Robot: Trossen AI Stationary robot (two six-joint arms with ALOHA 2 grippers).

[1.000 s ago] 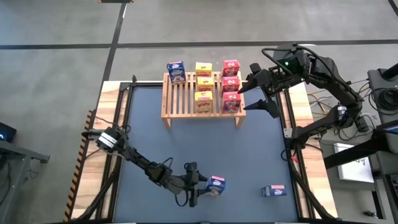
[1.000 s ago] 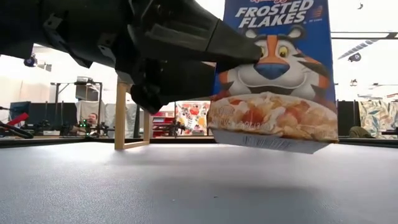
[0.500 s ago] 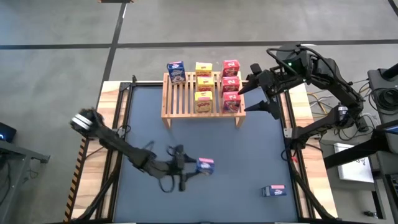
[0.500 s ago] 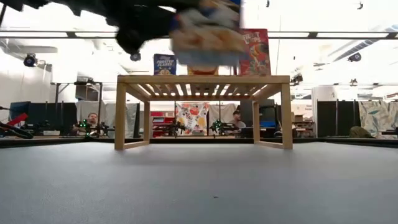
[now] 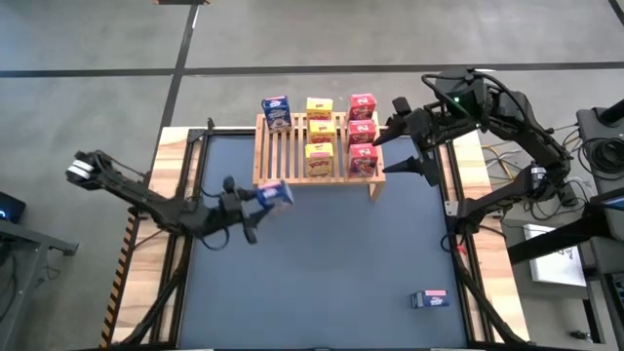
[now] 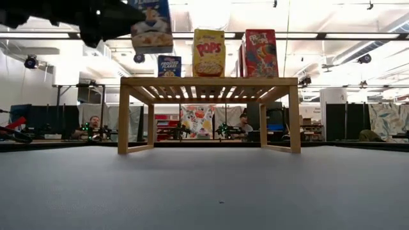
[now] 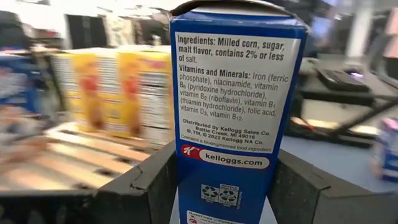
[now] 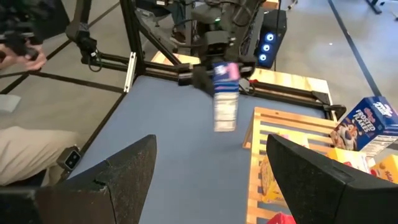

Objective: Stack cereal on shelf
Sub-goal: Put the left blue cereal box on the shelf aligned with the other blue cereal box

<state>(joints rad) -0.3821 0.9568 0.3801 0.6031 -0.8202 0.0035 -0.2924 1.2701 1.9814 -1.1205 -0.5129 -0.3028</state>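
Blue cardboard: the left gripper point(image 5: 255, 199) has its fingers pinching a blue cereal box point(image 5: 274, 194) in the air at the shelf's point(image 5: 292, 156) seven-o'clock corner. Seven boxes stand on the slats (one more blue box point(image 5: 428, 299) lies on the table point(image 5: 341, 263) toward five o'clock). The right gripper point(image 5: 402, 144), fingers spread, waits at three o'clock. A tilted release could tip the box between slats.

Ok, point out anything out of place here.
One blue box lies flat on the mat near the front right, far from the shelf. The other loose box is in the left gripper.
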